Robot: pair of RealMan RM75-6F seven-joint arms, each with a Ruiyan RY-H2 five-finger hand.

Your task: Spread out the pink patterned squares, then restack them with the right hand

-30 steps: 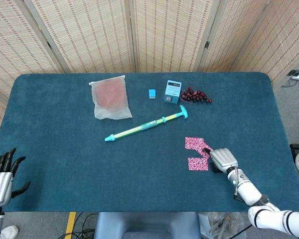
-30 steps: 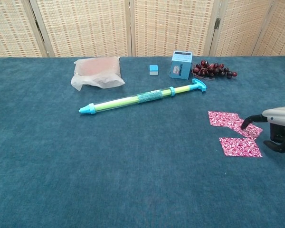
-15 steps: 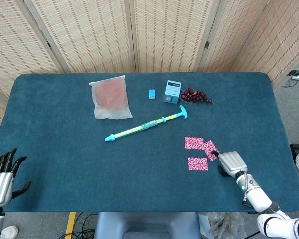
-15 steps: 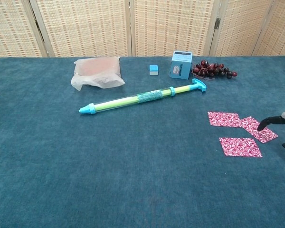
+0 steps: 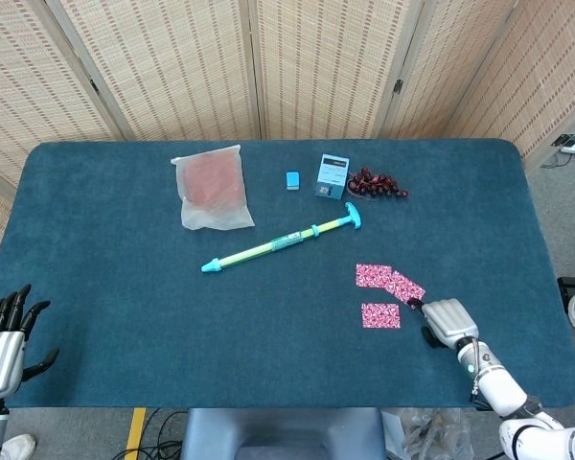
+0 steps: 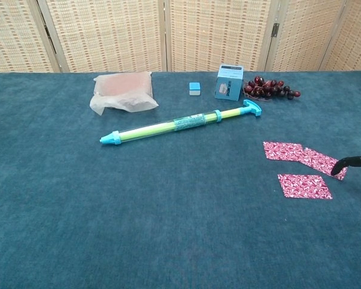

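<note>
Three pink patterned squares lie flat on the blue table at the right. One square (image 5: 373, 275) (image 6: 283, 150) is furthest left, a second (image 5: 403, 287) (image 6: 322, 162) overlaps its right corner, and a third (image 5: 380, 315) (image 6: 304, 186) lies apart, nearer the front. My right hand (image 5: 448, 321) (image 6: 352, 164) sits just right of them, one dark fingertip touching the second square's right corner; it holds nothing. My left hand (image 5: 5, 337) hovers off the table's front left corner, fingers spread and empty.
A cyan and green pump tube (image 5: 282, 241) lies diagonally mid-table. At the back are a translucent bag (image 5: 211, 187), a small blue block (image 5: 292, 180), a blue box (image 5: 332, 176) and dark grapes (image 5: 376, 184). The table's front edge (image 5: 364, 406) runs close to my right hand.
My right hand drew back to the right and toward the front edge, sliding one square rightward off the far one. The left hand stayed put.
</note>
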